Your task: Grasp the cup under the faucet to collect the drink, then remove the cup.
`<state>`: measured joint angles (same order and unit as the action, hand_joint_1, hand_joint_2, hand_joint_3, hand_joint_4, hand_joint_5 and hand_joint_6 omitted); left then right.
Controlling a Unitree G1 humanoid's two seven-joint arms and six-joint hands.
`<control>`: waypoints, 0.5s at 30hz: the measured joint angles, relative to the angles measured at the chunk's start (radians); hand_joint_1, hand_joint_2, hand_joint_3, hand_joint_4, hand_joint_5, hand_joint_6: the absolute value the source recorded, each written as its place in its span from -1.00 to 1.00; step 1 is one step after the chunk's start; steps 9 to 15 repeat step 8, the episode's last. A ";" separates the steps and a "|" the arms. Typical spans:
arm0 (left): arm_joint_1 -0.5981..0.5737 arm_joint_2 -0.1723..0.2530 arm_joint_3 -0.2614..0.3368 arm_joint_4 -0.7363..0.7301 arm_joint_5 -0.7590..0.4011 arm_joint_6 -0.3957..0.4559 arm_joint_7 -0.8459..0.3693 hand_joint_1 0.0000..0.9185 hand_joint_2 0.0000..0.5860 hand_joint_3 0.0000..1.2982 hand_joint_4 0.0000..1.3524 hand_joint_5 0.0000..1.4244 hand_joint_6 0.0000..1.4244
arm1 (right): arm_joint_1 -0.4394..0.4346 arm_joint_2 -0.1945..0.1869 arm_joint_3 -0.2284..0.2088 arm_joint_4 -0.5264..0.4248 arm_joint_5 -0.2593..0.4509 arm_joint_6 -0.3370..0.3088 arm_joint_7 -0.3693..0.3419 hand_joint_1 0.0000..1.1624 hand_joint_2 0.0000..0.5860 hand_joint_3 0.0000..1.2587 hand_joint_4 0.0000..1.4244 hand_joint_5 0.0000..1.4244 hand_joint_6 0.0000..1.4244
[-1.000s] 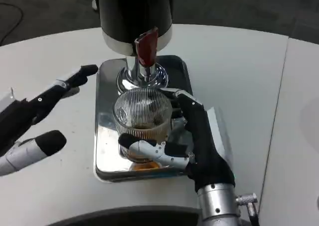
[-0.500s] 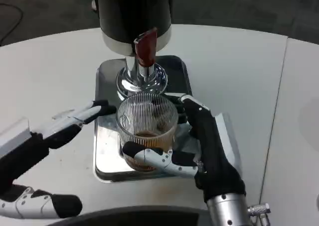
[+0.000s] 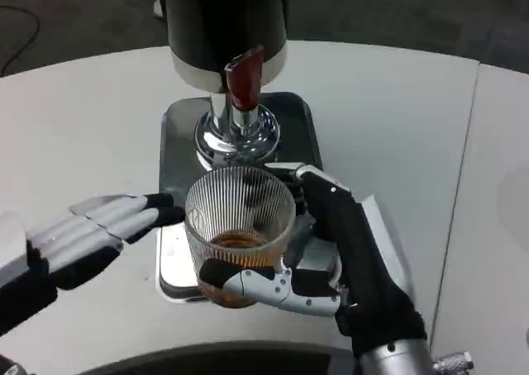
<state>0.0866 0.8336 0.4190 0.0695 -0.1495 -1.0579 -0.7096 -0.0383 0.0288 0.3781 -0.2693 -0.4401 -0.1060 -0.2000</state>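
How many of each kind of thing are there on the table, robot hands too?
Cup: 1
Dispenser: 1
Tray: 1
Hands: 2, left hand and right hand
Total: 5

White round-edged table [image 3: 388,119] with a matte surface; a thin dark seam [image 3: 459,185] runs from its far edge towards the near right, dividing a narrow right-hand section from the main top. Rectangular polished silver metal drip tray [image 3: 177,123] with rounded corners, lying on the table near its middle and reflecting its surroundings. Dark grey carpeted floor [image 3: 397,11] beyond the far edge of the table. Thin black cable [image 3: 18,38] curving across the floor at the upper left.
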 measured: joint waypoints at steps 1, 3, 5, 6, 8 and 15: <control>0.003 0.009 0.000 0.000 -0.003 -0.018 0.000 -1.00 -0.74 -0.96 -1.00 -0.97 -0.94 | 0.018 -0.003 -0.003 -0.034 0.003 0.001 0.018 0.63 -0.70 0.31 0.14 0.43 0.51; 0.011 0.019 -0.001 0.001 -0.016 -0.041 0.000 -1.00 -0.74 -0.99 -1.00 -0.98 -0.95 | 0.049 -0.016 -0.009 -0.088 0.012 0.014 0.052 0.63 -0.70 0.31 0.14 0.43 0.51; 0.034 0.046 -0.003 0.002 -0.042 -0.077 0.000 -1.00 -0.74 -1.00 -1.00 -0.99 -0.96 | 0.109 -0.050 -0.027 -0.177 0.021 0.029 0.105 0.63 -0.70 0.31 0.14 0.43 0.51; 0.036 0.050 -0.004 0.002 -0.043 -0.082 0.000 -1.00 -0.74 -1.00 -1.00 -0.99 -0.96 | 0.115 -0.054 -0.030 -0.187 0.024 0.031 0.110 0.63 -0.70 0.31 0.14 0.43 0.51; 0.054 0.063 -0.005 0.002 -0.054 -0.103 0.000 -1.00 -0.74 -1.00 -1.00 -0.99 -0.96 | 0.145 -0.073 -0.044 -0.238 0.035 0.047 0.145 0.63 -0.70 0.31 0.14 0.43 0.51; 0.054 0.063 -0.005 0.002 -0.054 -0.103 0.000 -1.00 -0.74 -1.00 -1.00 -0.99 -0.96 | 0.145 -0.073 -0.044 -0.238 0.035 0.047 0.145 0.63 -0.70 0.31 0.14 0.43 0.51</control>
